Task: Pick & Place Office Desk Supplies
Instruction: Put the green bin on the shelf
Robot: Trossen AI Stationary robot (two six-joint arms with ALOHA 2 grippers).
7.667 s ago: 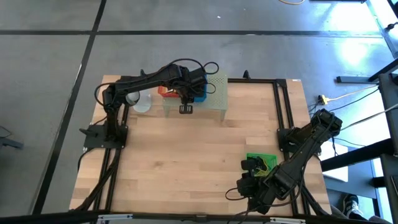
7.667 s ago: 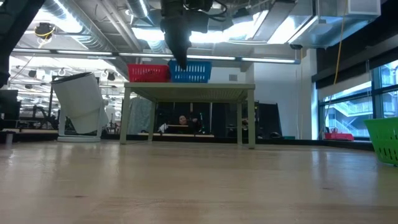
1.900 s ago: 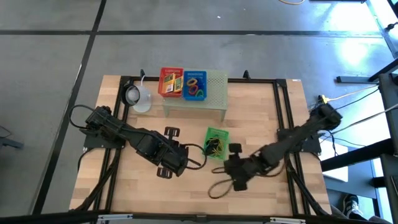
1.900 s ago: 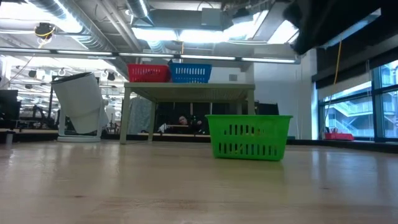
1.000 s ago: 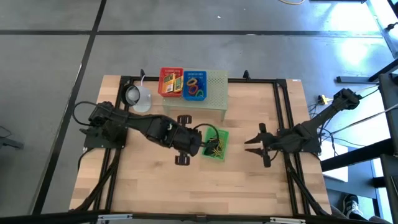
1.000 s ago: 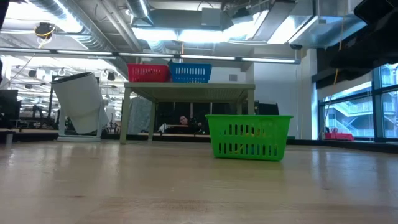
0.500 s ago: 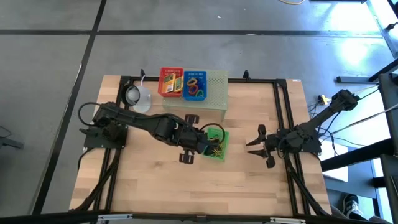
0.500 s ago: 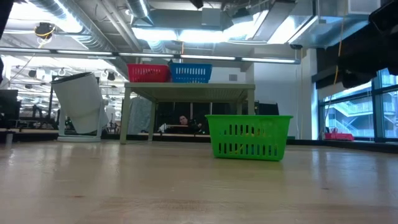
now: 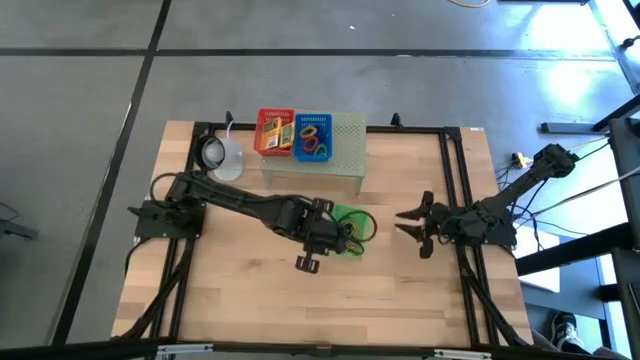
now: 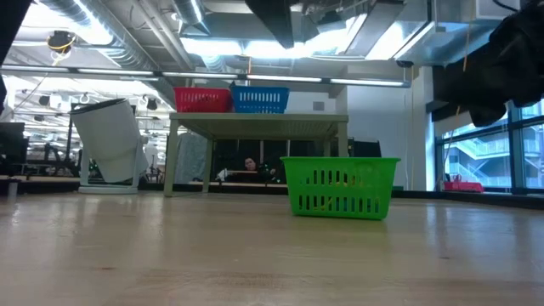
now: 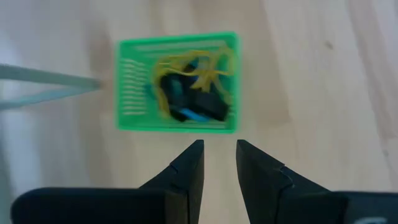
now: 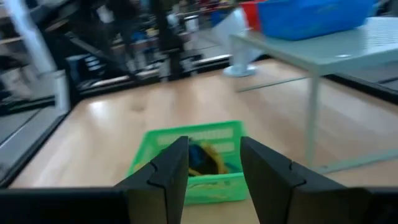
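A green basket (image 9: 352,217) stands on the wooden table (image 9: 250,290), holding yellow loops, black clips and a blue piece (image 11: 189,93). It also shows in the low view (image 10: 340,187) and the right wrist view (image 12: 186,165). My left gripper (image 9: 338,240) hangs above the basket's near-left side, pointing steeply down. In its wrist view the gripper (image 11: 219,149) is open and empty, just short of the basket's rim. My right gripper (image 9: 406,222) waits to the basket's right, nearly level and facing it. It is open and empty too, as the right wrist view (image 12: 212,149) shows.
At the table's far side a pale green perforated stand (image 9: 345,150) carries a red basket (image 9: 275,130) and a blue basket (image 9: 313,137) with coloured loops. A white object (image 9: 222,158) stands left of it. Bare wood lies toward the near edge.
My left gripper has swung toward the table's near edge at about the same height until it hangs over the green basket, rolling a little as it went. My right gripper has moved away from the near edge and tipped up to nearly level. The basket has moved from the near right to the middle of the table.
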